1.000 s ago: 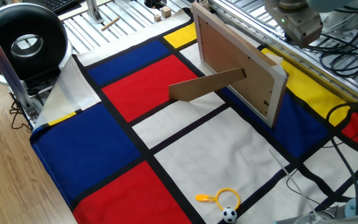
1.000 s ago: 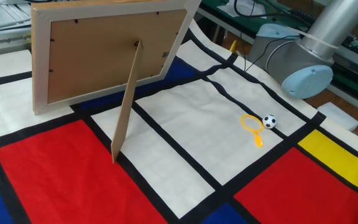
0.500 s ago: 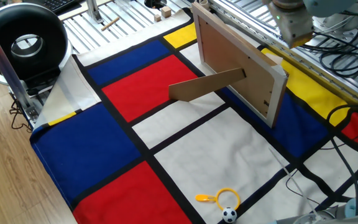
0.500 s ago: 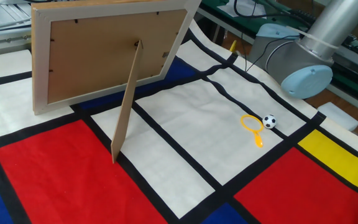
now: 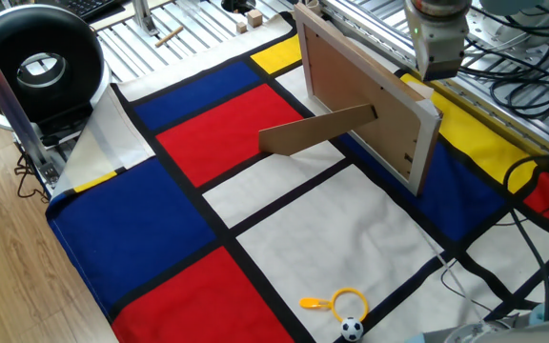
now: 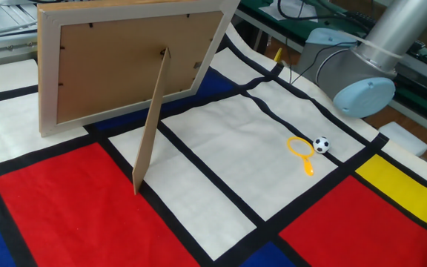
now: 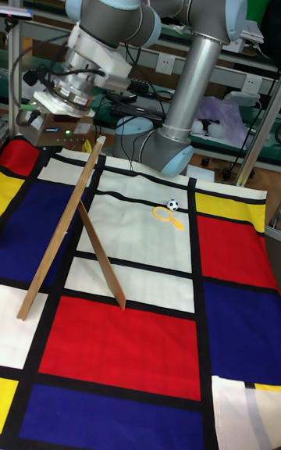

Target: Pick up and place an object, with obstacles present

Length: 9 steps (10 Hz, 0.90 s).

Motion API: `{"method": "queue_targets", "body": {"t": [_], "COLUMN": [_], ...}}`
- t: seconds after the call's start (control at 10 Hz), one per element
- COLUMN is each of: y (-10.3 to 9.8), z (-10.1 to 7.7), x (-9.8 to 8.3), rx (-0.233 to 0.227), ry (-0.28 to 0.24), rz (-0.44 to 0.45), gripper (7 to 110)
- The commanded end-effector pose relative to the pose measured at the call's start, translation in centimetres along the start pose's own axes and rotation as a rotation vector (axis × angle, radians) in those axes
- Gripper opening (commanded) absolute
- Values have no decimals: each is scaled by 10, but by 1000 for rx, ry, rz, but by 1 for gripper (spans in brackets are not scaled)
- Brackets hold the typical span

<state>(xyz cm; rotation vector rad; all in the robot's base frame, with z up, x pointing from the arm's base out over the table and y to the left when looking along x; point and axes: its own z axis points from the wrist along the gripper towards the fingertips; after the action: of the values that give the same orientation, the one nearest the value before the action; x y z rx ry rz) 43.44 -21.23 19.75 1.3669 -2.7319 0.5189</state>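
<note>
The obstacle, a large picture frame (image 5: pixel 370 105) (image 6: pixel 117 63) (image 7: pixel 66 219), stands on the chequered cloth on its long brown prop leg (image 5: pixel 317 129) (image 6: pixel 150 122). Its brown board back faces both fixed views. My gripper (image 5: pixel 433 69) (image 7: pixel 62 128) hangs just beyond the frame's top edge, on its far side. Its fingers are not distinguishable, and nothing shows held in them. The object does not show on the cloth; the ground behind the frame is hidden. The other fixed view does not show the gripper.
A yellow ring with a handle (image 5: pixel 339 303) (image 6: pixel 301 150) and a tiny football (image 5: pixel 352 330) (image 6: pixel 321 144) (image 7: pixel 172 205) lie near the arm's base (image 6: pixel 362 81). Small wooden bits (image 5: pixel 251 19) sit on the metal bench. Cables (image 5: pixel 532 86) run behind the frame.
In one fixed view the gripper has shifted left along the far side of the frame and now stands more upright, closer to the frame's top edge. Nothing on the cloth has moved.
</note>
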Motion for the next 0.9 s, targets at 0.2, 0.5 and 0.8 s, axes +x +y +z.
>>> {"method": "queue_targets", "body": {"t": [0.2, 0.5, 0.8], "y": [-38, -52, -53], "z": [48, 91, 105], "x": [17, 17, 13], "rx": [-28, -47, -49], "ry": [-36, -52, -52], "rz": [15, 74, 17], "gripper": [7, 7, 7]}}
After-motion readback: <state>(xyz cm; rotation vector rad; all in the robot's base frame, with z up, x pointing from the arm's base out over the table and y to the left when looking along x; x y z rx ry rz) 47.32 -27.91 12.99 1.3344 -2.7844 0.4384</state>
